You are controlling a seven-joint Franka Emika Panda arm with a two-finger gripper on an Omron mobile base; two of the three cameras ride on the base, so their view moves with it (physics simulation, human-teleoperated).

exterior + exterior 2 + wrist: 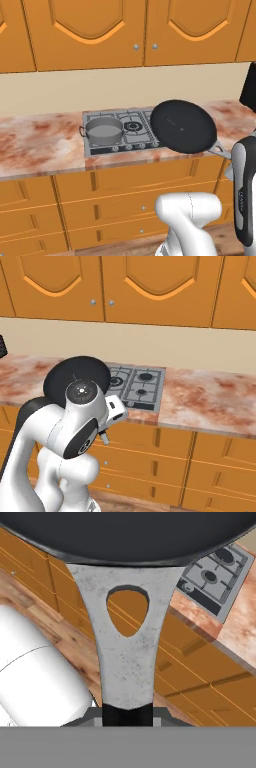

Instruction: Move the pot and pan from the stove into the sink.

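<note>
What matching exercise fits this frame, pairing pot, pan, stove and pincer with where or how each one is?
Things:
1. pot
2. pan
3. stove
4. pincer

States:
A. set into the marbled counter, under the wooden cupboards
B. shut on a grey handle
C. lifted and tilted, off the burners
D. resting on the left burners

Pairs: 1-D, 2-C, 3-A, 4-B
</note>
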